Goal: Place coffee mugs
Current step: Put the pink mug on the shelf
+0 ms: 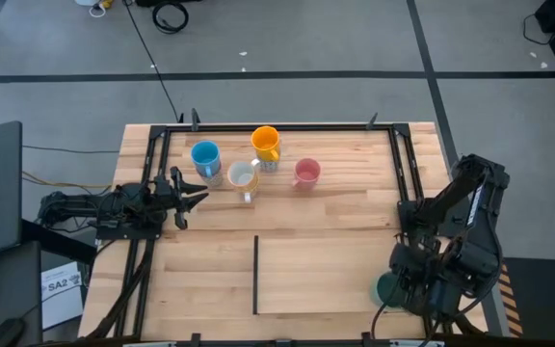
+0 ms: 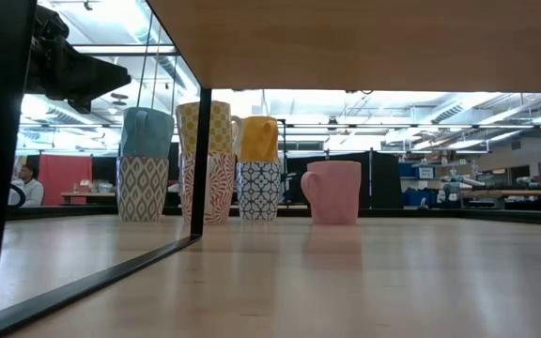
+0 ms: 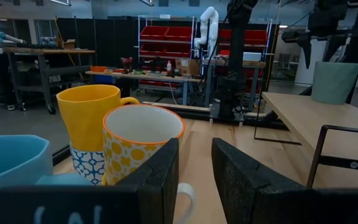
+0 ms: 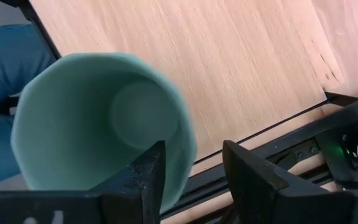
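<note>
Over at the near right corner of the wooden table, the right gripper is at a green mug. One finger sits inside the cup and the other sits outside, but the two fingers are open and don't pinch the mug's wall. The mug looks upright in the wrist view. From above, only a bit of green peeks out from under the dark arm.

Three stacks of mugs stand near the far edge of the table. A blue mug sits on a patterned one. An orange mug sits on a blue-and-white patterned one. A mug with yellow dots stands between them, also stacked on a patterned mug. A pink mug stands alone to their right.

The left gripper waits just beside the stacks, above the table's left side. Its fingers are a little apart and hold nothing.

I think the step now is leaving the green mug on the shelf. Next, the right arm should draw back softly from the mug. It must not bump the tall stacks, or they could fall.
</note>
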